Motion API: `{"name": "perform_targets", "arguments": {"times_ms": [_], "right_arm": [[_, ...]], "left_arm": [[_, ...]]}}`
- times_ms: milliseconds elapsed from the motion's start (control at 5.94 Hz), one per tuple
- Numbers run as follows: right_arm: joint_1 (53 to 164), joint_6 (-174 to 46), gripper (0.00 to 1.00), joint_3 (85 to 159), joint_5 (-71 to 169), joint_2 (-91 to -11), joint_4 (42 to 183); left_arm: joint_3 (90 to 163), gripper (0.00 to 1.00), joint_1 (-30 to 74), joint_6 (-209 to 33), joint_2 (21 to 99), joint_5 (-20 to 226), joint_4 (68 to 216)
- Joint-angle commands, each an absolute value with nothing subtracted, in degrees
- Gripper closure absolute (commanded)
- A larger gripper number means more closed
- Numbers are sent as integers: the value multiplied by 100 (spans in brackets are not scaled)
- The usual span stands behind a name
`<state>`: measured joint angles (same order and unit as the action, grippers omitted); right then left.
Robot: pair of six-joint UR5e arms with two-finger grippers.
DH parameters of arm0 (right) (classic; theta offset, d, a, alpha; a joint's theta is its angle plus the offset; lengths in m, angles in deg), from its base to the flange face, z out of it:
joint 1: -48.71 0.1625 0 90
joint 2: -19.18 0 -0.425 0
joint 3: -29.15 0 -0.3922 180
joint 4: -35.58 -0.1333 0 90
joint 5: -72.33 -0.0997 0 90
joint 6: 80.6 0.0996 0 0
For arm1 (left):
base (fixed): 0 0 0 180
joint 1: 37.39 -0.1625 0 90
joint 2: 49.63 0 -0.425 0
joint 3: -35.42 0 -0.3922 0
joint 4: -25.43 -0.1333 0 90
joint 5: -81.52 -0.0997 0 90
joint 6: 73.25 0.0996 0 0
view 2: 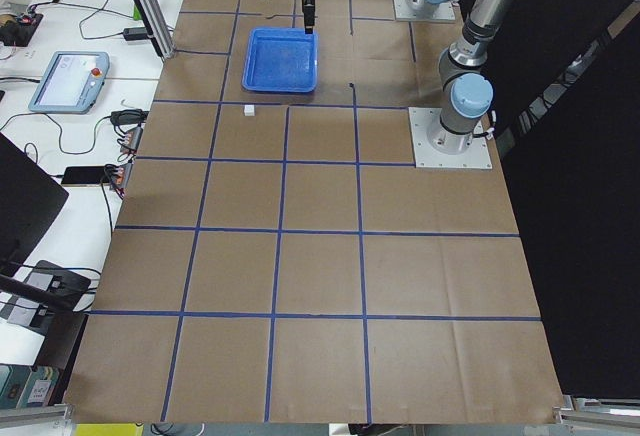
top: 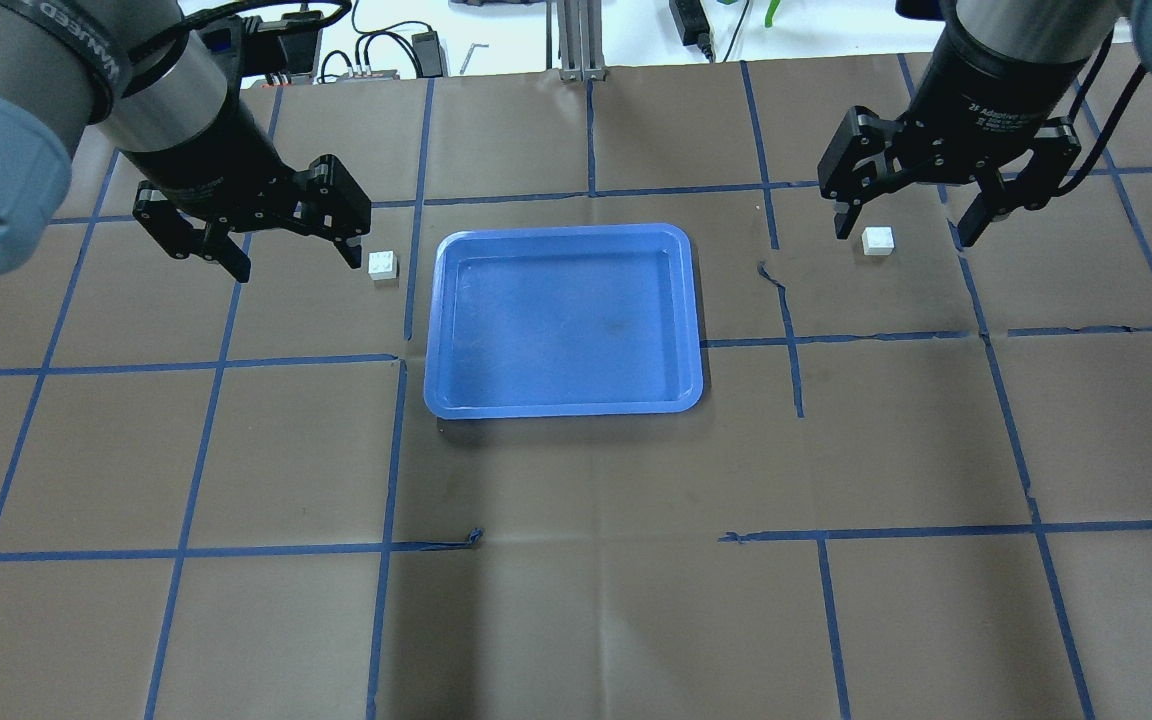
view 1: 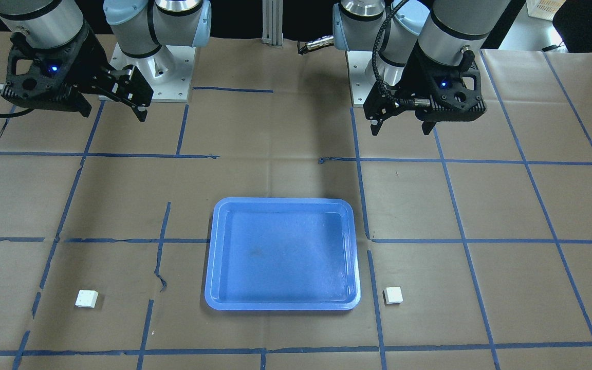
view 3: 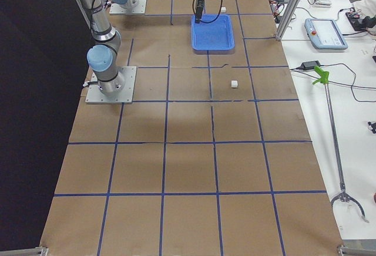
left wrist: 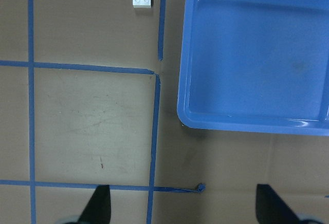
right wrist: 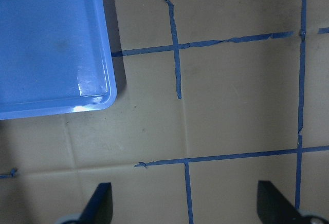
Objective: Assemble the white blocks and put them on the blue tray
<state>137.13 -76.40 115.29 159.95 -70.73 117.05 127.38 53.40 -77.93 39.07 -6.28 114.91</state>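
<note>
Closest to the operators' side, the two white blocks lie on the paper-covered table (view 1: pixel 285 174). The left block (view 1: pixel 393 295) sits near the short edge of the blue tray (view 1: pixel 208 267). The right block (view 1: pixel 87 298) lies well apart from the tray on its other side. Neither block is on the tray, and they are not joined. The left wrist camera shows the left block with its four studs facing up. The right block is too small here to be sure of.

These look like hard, light plastic bricks with smooth sides. I'd expect one to skid on the paper, or twist, if it were pinched off-centre. The sensible hold is square across two opposite flat sides, low on the body, so the studs stay free for mating. Pressing one onto the other will need them lined up squarely.

Farther back, both arms hang high above the table. The left claw (top: pixel 294 262) is spread wide with nothing between its fingers. The right claw (top: pixel 906 232) is likewise wide open and holds nothing.
</note>
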Motion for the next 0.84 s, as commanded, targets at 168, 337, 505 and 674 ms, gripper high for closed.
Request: {"name": "perform_targets", "arguments": {"times_ms": [168, 337, 505, 674], "right_arm": [[13713, -7665, 0, 11537, 16004, -7065, 11697], [13713, -7708, 0, 11520, 16022, -7056, 11696], [13704, -7744, 0, 11528, 15996, -7047, 11696], [13687, -8109, 0, 11537, 15987, -7047, 11705]], "left_arm": [[12770, 1, 5340, -7774, 3949, -619, 11456], [12770, 1, 5332, -7782, 3949, -619, 11447], [12674, 1, 5262, -7782, 4080, -602, 11438], [12604, 1, 5200, -7774, 4508, -610, 11359]]}}
